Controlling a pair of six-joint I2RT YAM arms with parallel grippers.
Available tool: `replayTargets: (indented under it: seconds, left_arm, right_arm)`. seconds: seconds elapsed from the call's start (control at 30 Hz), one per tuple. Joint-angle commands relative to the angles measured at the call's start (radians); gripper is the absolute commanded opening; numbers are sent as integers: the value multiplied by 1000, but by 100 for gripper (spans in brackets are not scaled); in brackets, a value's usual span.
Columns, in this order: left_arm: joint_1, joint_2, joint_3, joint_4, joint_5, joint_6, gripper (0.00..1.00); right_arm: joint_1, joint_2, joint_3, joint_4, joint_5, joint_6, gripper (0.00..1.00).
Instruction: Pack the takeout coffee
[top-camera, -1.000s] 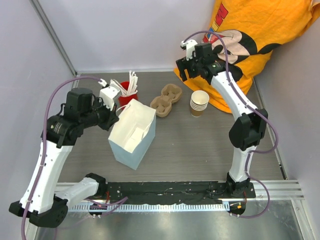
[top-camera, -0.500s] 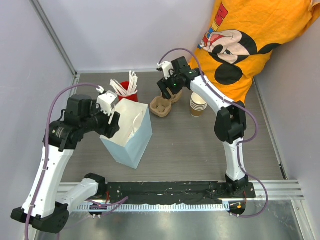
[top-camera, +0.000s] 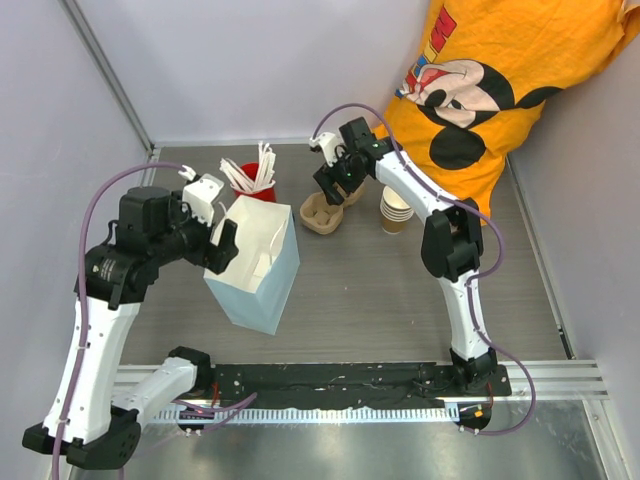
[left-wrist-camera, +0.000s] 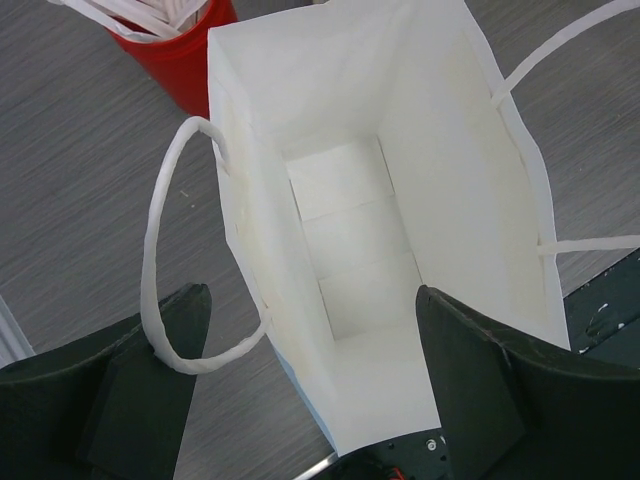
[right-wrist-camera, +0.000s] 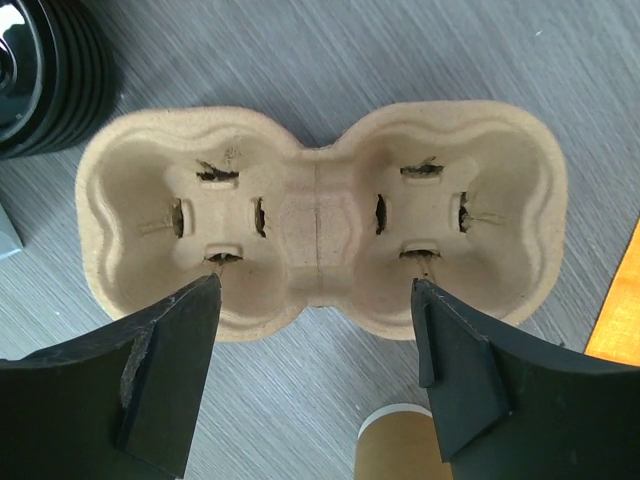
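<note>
While beside the bag (top-camera: 262, 290), sticks (top-camera: 265, 160) in red cup (top-camera: 248, 176); paper cups (top-camera: 398, 203) nested.

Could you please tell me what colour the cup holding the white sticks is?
The cup is red, which shows best in the left wrist view.

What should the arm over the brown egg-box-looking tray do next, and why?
Probably lower the right gripper straight down and close on the pulp tray. Its jaws are open and hang right above the tray's narrow middle, not touching it yet. The white bag stands open under the open left gripper, so it looks ready to be filled.
</note>
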Motion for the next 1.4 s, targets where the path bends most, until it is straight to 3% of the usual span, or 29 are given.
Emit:
replayTargets:
  seconds: [0.0,0.53,0.8,1.37]
  left_arm:
    - [12,-7,46,24,37,-18,89]
    - [46,-4,90,18,69,-33,97]
    - [58,-11,75,18,77,-38,98]
    - [65,-14,56,23,88,-44,99]
  right_arm:
    - [3,5,33,1,-12,-55,81]
    - [24,71,67,27,-12,-116,82]
    - [26,71,65,34,-12,-116,74]
    - [30,62,38,55,3,-124,37]
